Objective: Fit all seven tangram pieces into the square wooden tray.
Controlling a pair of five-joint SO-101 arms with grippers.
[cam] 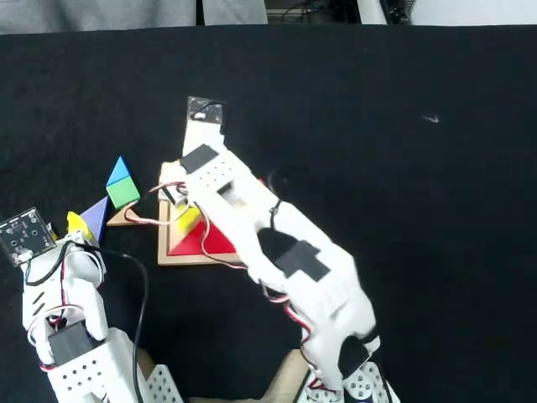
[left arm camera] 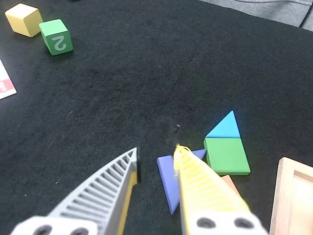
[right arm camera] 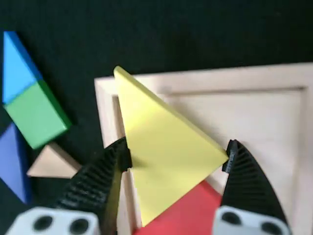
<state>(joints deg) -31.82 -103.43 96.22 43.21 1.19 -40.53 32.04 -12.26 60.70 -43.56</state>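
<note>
Right pincer (right arm camera: 177, 154) is pinching the yellow triangle (right arm camera: 161, 147) over the nine o'clock rim of the wooden tray (right arm camera: 205, 81), and inside, a red triangle (right arm camera: 183, 215) lies on the six o'clock side. Left pincer (left arm camera: 156, 151) is part open above the purple piece (left arm camera: 167, 183). The green square (left arm camera: 226, 155) and blue triangle (left arm camera: 225, 128) sit on the counter (left arm camera: 146, 73) at the tray's nine o'clock.

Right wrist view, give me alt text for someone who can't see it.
The right gripper holds a yellow triangle across one corner of the wooden tray, overlapping its rim, with a red piece in the tray. Beside it on the black table lie a light blue triangle, green square, dark blue piece and tan triangle.
</note>
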